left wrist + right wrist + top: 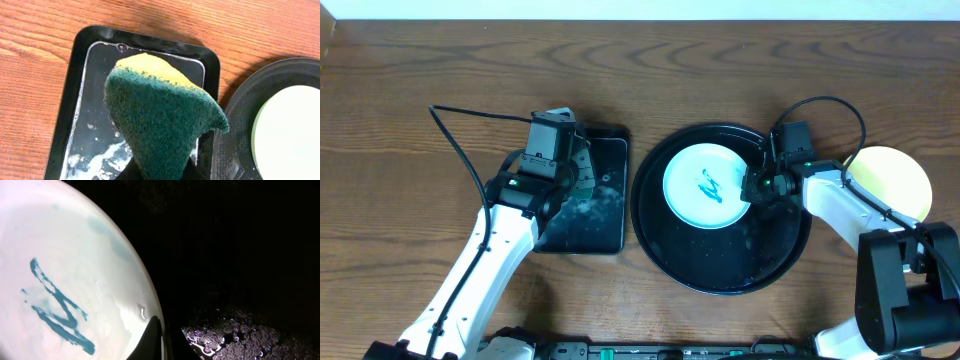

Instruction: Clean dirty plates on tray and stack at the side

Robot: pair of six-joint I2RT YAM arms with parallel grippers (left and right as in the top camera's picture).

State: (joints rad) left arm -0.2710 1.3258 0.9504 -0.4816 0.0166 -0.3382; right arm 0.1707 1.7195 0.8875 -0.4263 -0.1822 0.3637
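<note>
A pale mint plate (708, 185) with a teal-blue scribble (57, 307) lies in the round black tray (660, 240). My right gripper (756, 187) is shut on that plate's right rim. In the right wrist view one dark finger (152, 340) lies over the rim. A pale yellow plate (892, 180) sits on the table to the right of the tray, partly behind the right arm. My left gripper (574, 170) is shut on a green and yellow sponge (162, 117), held over the small rectangular tray (67, 105).
The rectangular tray (610, 235) holds soapy water and white foam (102, 157). Wet foam patches (240, 335) lie on the round tray's floor beside the plate. Bare wooden table (400, 150) lies to the left and at the back.
</note>
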